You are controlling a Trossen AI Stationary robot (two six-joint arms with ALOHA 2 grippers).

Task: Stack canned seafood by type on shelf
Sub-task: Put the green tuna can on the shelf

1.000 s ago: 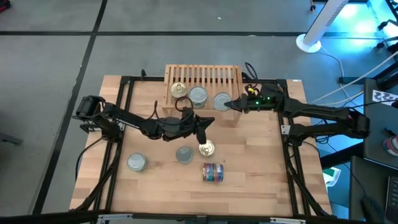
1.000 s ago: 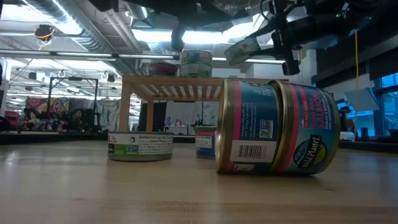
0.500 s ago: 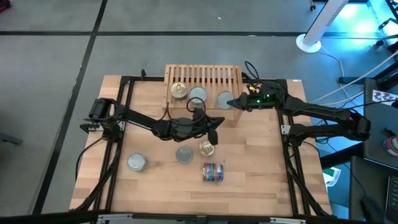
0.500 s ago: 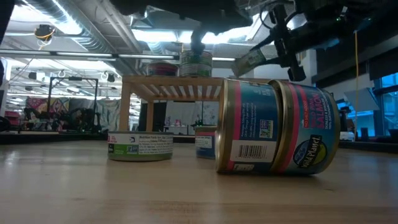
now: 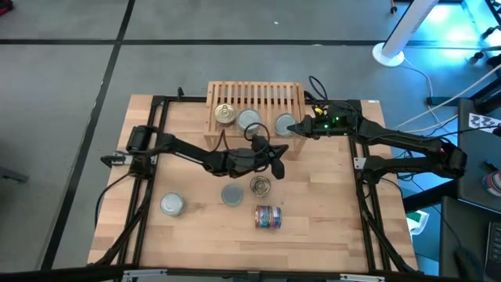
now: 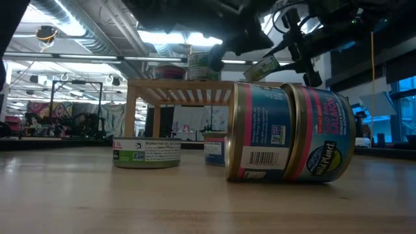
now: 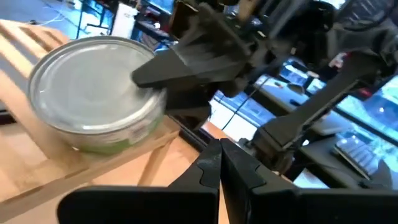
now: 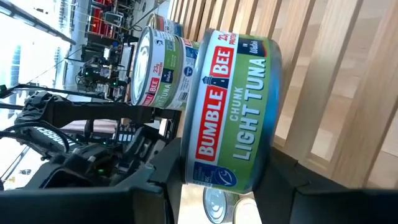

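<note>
A green-labelled tuna tin (image 8: 233,109) hangs just above the wooden shelf (image 5: 258,97), clamped between the right pincer's (image 5: 288,129) half-spread fingers, seemingly for placing beside a matching tin (image 5: 249,119). The left pincer (image 5: 279,163), fingers shut and empty, hovers just before it.

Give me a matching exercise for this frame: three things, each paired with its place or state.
1. pair of blue-and-red labelled metal tins
2. green-labelled silver-lidded round tin
3. left gripper

A. shut, holding nothing
B. on their sides on the wooden table
C. just above the light-wood slatted shelf, between the right gripper fingers

Pairs: 1-B, 2-C, 3-A
</note>
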